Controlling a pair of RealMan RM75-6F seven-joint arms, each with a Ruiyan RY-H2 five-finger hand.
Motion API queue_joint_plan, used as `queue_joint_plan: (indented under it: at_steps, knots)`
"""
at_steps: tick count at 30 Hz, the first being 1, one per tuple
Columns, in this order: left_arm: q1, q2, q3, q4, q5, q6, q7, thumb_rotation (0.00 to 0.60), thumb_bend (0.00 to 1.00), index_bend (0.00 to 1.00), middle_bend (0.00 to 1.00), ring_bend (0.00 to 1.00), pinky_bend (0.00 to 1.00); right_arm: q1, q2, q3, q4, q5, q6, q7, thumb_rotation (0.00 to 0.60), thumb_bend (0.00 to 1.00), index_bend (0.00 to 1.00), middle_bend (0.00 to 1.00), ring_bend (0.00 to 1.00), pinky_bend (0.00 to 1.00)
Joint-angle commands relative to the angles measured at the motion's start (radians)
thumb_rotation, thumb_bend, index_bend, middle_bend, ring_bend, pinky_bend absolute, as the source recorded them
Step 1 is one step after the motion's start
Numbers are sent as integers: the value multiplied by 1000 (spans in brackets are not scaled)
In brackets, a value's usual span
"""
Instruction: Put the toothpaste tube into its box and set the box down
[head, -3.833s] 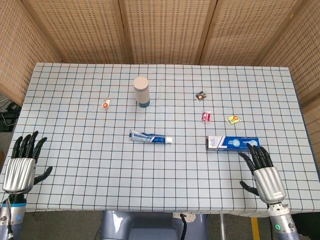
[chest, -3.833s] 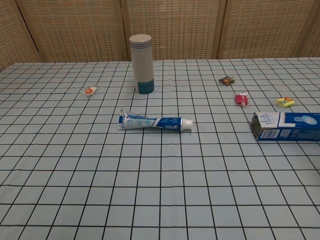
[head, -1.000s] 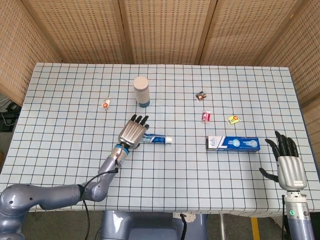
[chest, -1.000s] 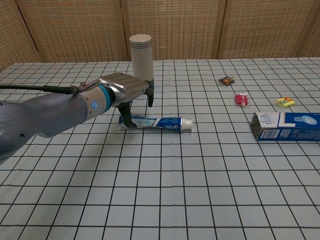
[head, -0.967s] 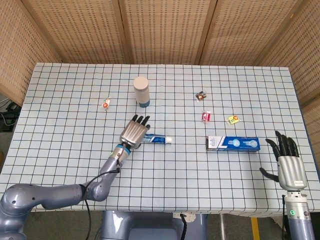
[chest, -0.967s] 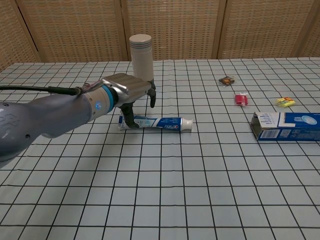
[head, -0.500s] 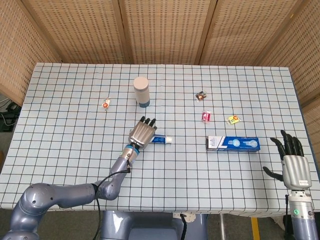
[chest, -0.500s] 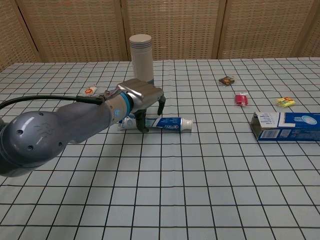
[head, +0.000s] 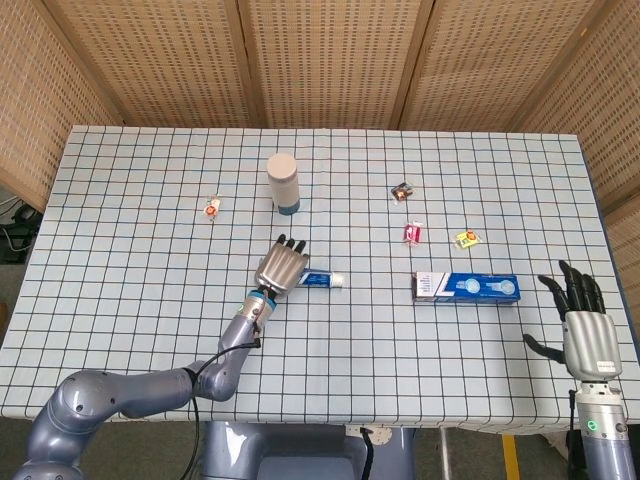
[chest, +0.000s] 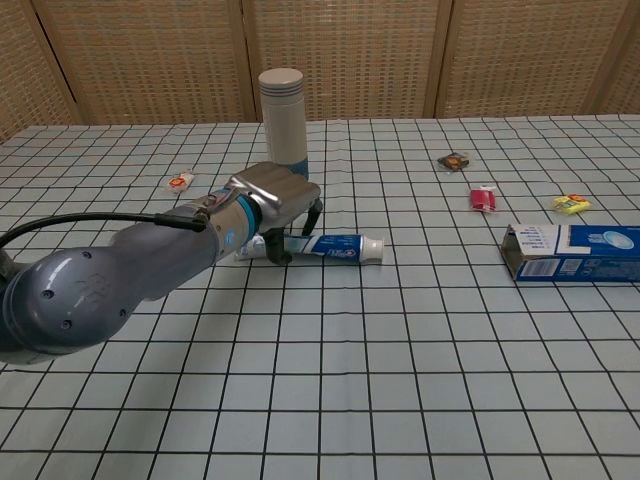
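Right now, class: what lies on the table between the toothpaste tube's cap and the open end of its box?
Nothing: between the toothpaste tube and box only bare checked cloth shows, in both views.

No legible text anywhere

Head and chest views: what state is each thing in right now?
Blue-and-white toothpaste tube: lying flat, capped, left hand over its crimped end.
Blue toothpaste box: lying on its side, end flap open, empty as far as visible.
White cylindrical bottle: upright, capped.
Right hand: open, above the table's near right corner.
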Motion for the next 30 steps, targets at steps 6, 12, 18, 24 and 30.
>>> queue_joint_plan:
  at_steps: [6, 12, 18, 24, 30]
  knots:
    - [45, -5, 36, 32, 186, 103, -121, 600, 473, 699, 414, 412, 329, -1, 2, -6, -7, -9, 2, 0, 600, 169, 200, 0, 0, 40]
    - [89, 56, 40, -23, 256, 157, -168, 600, 481, 727, 436, 427, 339, 0, 4, -10, -16, -15, 2, 3, 600, 169, 202, 0, 0, 40]
    - [142, 145, 44, -134, 301, 212, -192, 600, 481, 733, 442, 431, 344, 2, 8, -18, -28, -27, -2, -2, 600, 169, 203, 0, 0, 40]
    - [210, 277, 59, -300, 375, 299, -225, 600, 481, 733, 442, 430, 344, 15, 11, -22, -47, -39, -18, -8, 600, 169, 212, 0, 0, 40]
    - [279, 423, 76, -482, 433, 378, -220, 600, 477, 730, 442, 431, 344, 68, 15, -8, -87, -16, -103, -59, 600, 169, 250, 0, 0, 46]
